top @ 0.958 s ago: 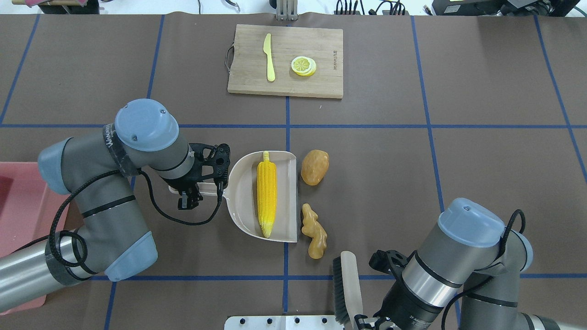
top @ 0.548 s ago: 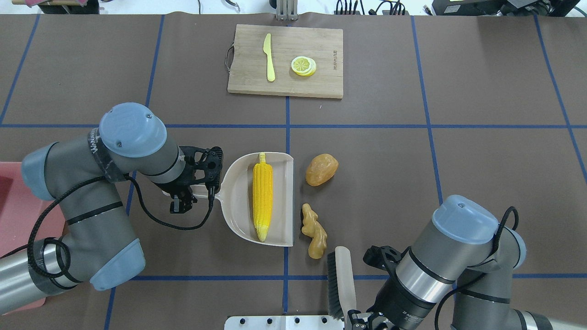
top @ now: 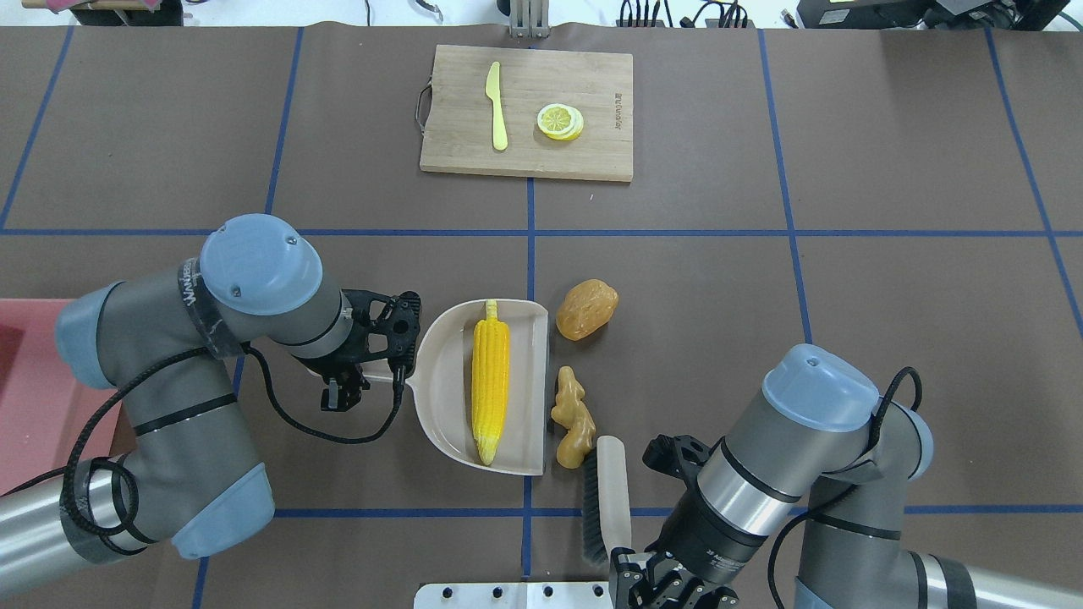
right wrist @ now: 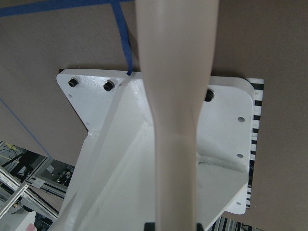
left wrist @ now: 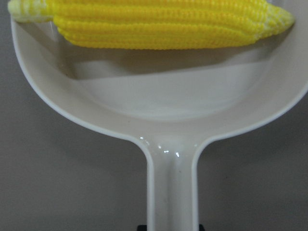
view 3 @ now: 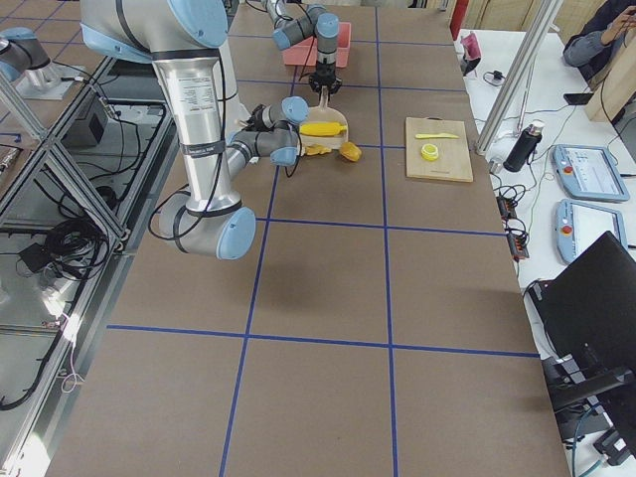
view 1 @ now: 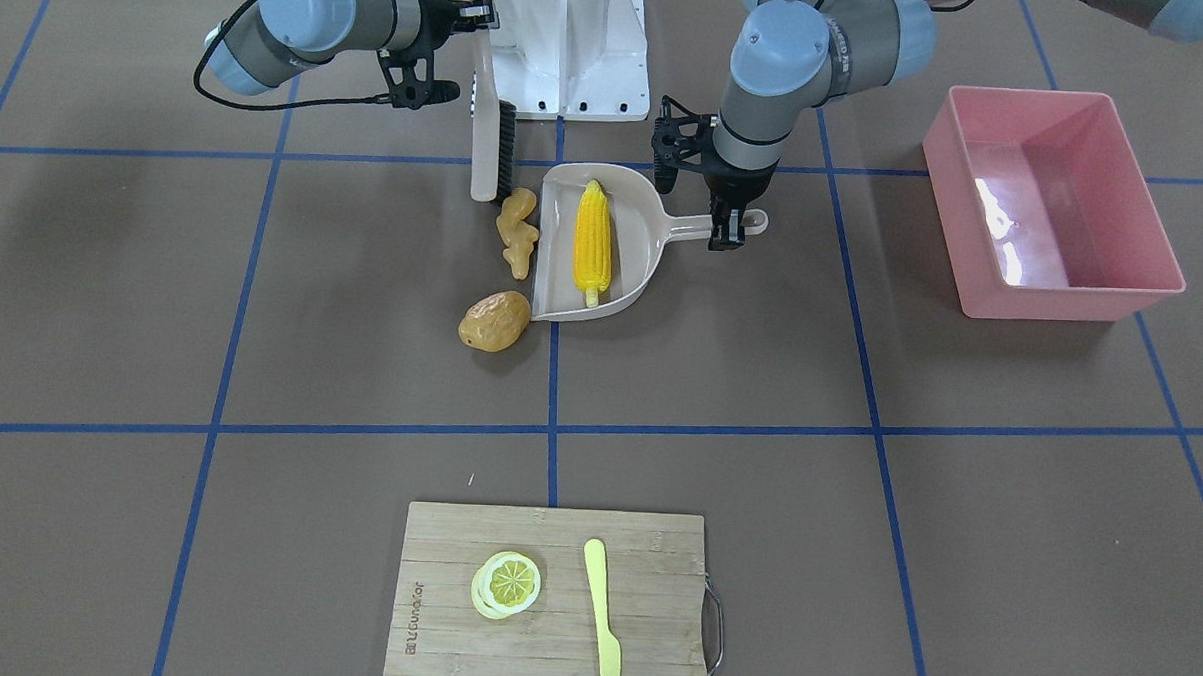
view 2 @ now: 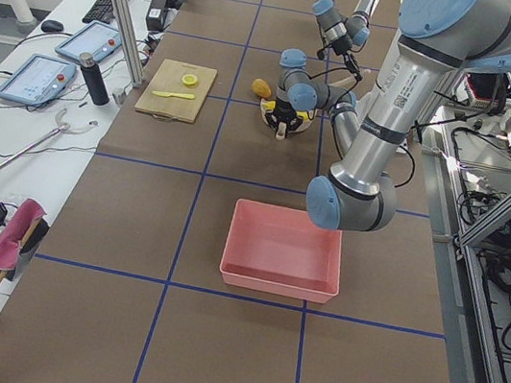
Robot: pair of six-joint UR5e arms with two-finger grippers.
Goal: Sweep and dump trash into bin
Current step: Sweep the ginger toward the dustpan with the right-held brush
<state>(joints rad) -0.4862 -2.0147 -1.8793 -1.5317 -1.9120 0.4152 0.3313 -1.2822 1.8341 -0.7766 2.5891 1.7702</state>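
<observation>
Progress: one of three — yellow corn cob [top: 491, 381] in the beige plastic dustpan [top: 440, 372], left hand [top: 343, 381] clamped on its handle. Mid-frame, knobbly tan ginger root [top: 572, 418] and oval brown potato [top: 586, 309] lie outside; right hand [top: 651, 584] grips the pale brush [top: 613, 491]. Far left, pink rectangular tub [top: 38, 397] looks empty.

Brown table [top: 888, 127], blue-taped grid [top: 677, 232]. Lying on it: wooden board [top: 457, 148], dustpan [top: 444, 381], potato [top: 585, 309] and ginger [top: 573, 418] just beside the dustpan's mouth, pink bin [view 1: 1058, 299].

Your left gripper [top: 338, 394] pointed straight down, jaws closed on the dustpan handle [view 1: 688, 224]. Your right gripper [top: 633, 582], at the table's robot-side edge, clasped the brush [top: 612, 484].
</observation>
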